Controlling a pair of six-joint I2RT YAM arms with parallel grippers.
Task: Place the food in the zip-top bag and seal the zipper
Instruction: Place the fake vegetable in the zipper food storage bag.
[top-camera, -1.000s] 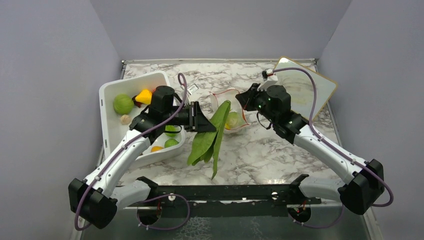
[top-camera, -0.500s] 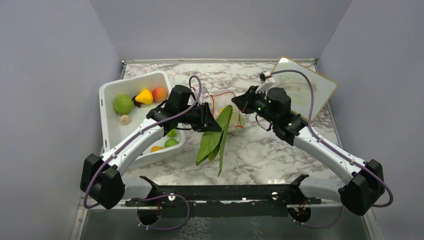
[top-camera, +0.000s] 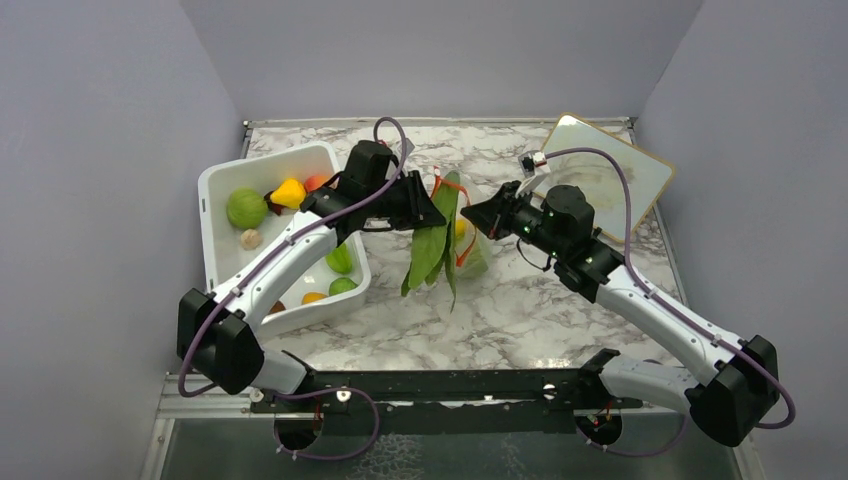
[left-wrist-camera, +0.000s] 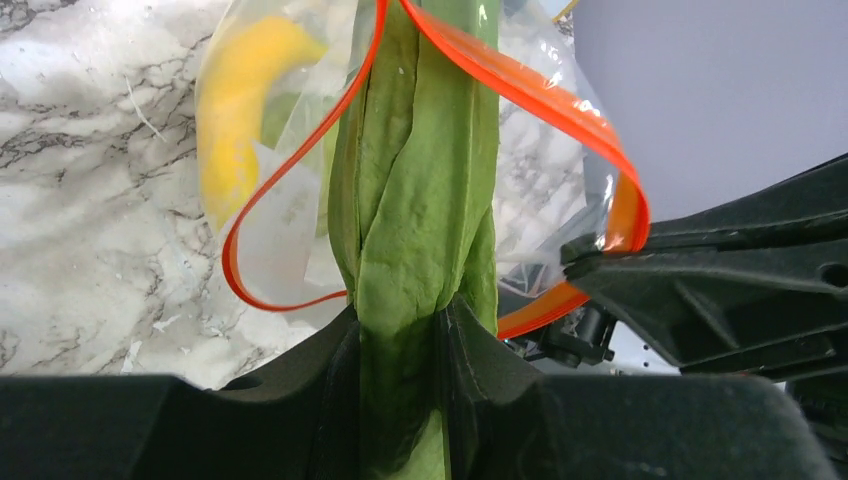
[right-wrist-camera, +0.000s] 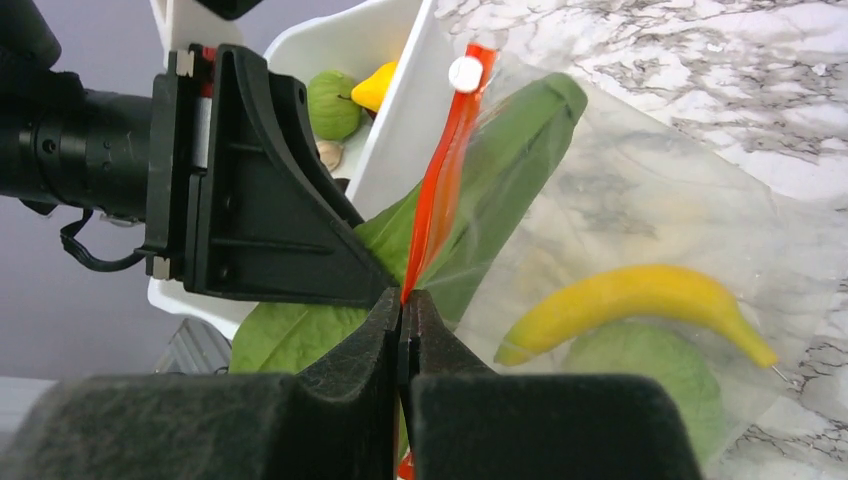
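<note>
Left wrist view: green leaf (left-wrist-camera: 415, 220) is gripped by left end effector (left-wrist-camera: 400, 318), threaded into the zip-top bag (left-wrist-camera: 545, 190); zipper (right-wrist-camera: 440, 190) is pinched by right end effector (right-wrist-camera: 403, 302).

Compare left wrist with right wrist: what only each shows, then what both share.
Left wrist only: the zipper spread as an open loop, and the leafy green clamped between the left gripper's jaws. Right wrist only: the white tub holding a green fruit, and the zipper's white slider. Both: leafy green, zip-top bag, yellow banana, right gripper shut on the zipper.
</note>
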